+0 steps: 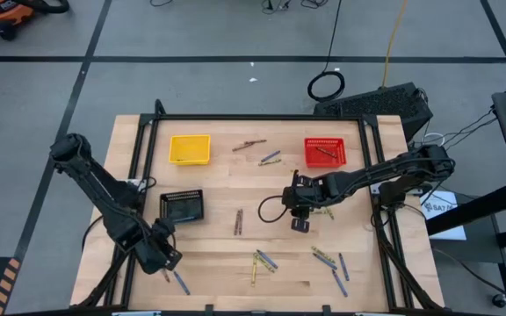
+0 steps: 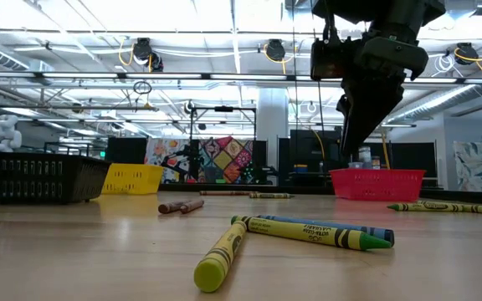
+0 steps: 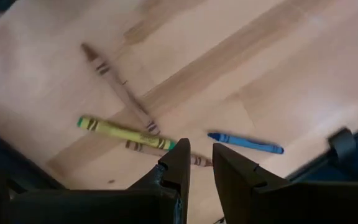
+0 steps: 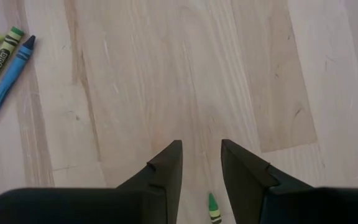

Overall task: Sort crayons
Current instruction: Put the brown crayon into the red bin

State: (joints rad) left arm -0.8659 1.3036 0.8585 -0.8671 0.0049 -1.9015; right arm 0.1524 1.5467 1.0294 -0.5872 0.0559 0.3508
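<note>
Crayons lie scattered flat on the wooden table. My left gripper hovers open over the near left corner, tips down. Just beyond its tips lie a yellow crayon, two brown crayons, one of them crossed under the yellow one, and a blue crayon. My right gripper hangs open above the table's middle, clear of the wood. A green crayon's tip shows below its fingers. A brown crayon lies in the red basket.
A yellow basket and the red basket stand at the far side, and a black basket stands left of centre. More crayons lie at the far middle, in the centre and along the near edge.
</note>
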